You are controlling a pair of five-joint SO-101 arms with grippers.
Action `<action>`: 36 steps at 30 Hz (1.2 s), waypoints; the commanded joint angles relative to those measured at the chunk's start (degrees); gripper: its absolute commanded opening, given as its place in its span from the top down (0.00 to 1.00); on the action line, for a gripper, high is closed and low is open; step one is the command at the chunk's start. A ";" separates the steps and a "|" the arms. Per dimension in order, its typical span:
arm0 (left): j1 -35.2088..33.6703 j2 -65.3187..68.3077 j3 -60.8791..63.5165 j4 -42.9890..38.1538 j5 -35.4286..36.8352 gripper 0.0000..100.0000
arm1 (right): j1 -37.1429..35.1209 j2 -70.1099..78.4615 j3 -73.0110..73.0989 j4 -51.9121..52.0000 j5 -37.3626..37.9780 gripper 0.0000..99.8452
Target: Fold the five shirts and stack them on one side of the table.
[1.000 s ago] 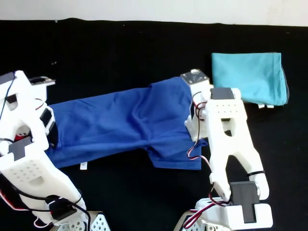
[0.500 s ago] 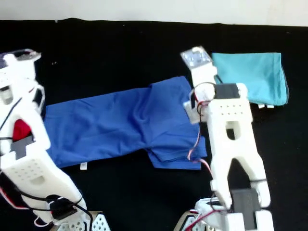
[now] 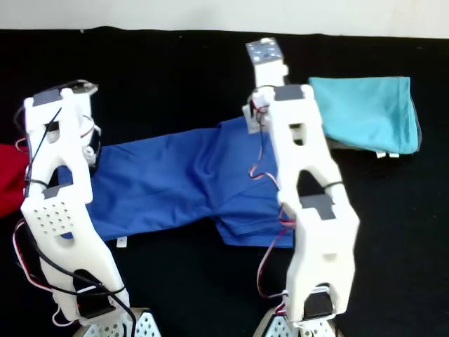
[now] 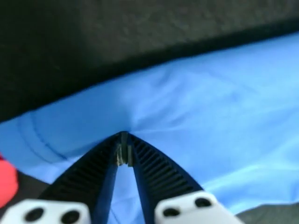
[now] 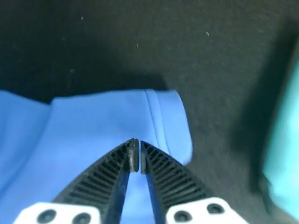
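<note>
A black tabletop (image 3: 175, 70) carries a blue shirt (image 3: 168, 182) spread across its middle, a folded teal shirt (image 3: 365, 112) far right and a red shirt (image 3: 10, 179) at the left edge. The left pincer (image 4: 124, 154) pinches the blue shirt where it puckers. The right pincer (image 5: 136, 156) is pressed together over its sleeve.

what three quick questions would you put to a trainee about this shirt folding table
1. Multiple choice: the folded shirt at the far right of the table is A red, B teal, C white.
2. True or false: the blue shirt lies stacked on top of the folded shirt.
3. Fill in: in its own wrist view, the right gripper hangs over the ___ shirt.

Key: 1 B. 2 false, it lies spread out in the middle of the table. 3 blue.
</note>
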 commanded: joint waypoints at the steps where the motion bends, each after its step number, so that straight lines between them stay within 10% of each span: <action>1: -3.38 2.07 -5.58 -0.44 0.18 0.99 | -0.13 6.64 -9.71 -0.92 -0.53 0.99; 24: -5.76 13.41 -44.97 18.73 0.26 0.99 | 6.29 21.41 -60.70 34.77 -0.44 0.99; 36: -5.93 -23.52 5.93 16.26 -4.31 0.99 | 3.82 14.20 -66.15 38.20 -0.70 0.99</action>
